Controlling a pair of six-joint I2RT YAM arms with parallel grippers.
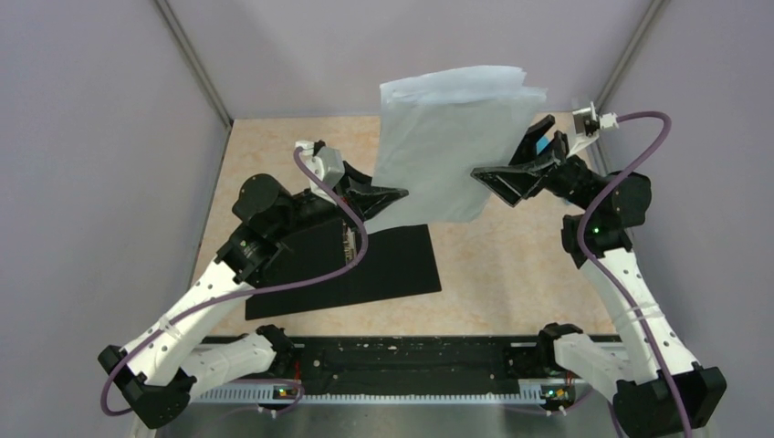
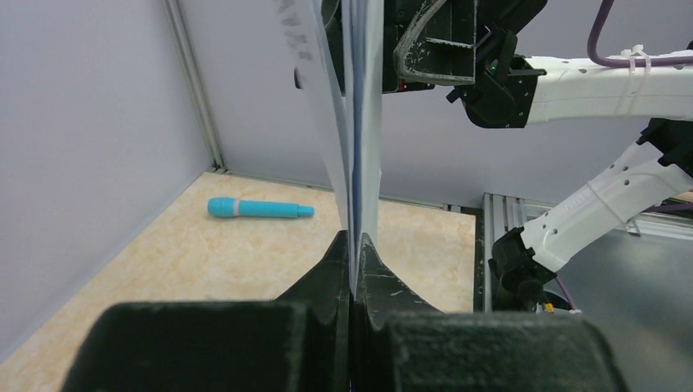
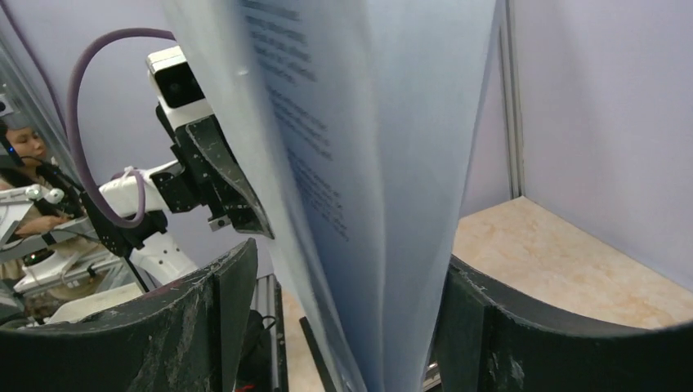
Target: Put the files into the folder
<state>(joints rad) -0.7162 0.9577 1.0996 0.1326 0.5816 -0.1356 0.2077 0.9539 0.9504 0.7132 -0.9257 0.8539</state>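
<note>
Above the far half of the desk (image 1: 511, 274), well clear of its surface: files (image 1: 452, 137), upright, sheets fanned slightly apart, faint grey print on 1 face. Pinched at the lower left edge by the left gripper (image 1: 400, 194), jaws clenched tight on the paper. Straddled at the right edge by the right gripper (image 1: 516, 169), released, its 2 fingers (image 3: 221, 302) spread wide, sheets loose between them. Below, flat toward the near left corner: folder (image 1: 392, 265), open, black inside up, partly under the left arm. Lying by a desk edge near a wall: blue toy microphone.
</note>
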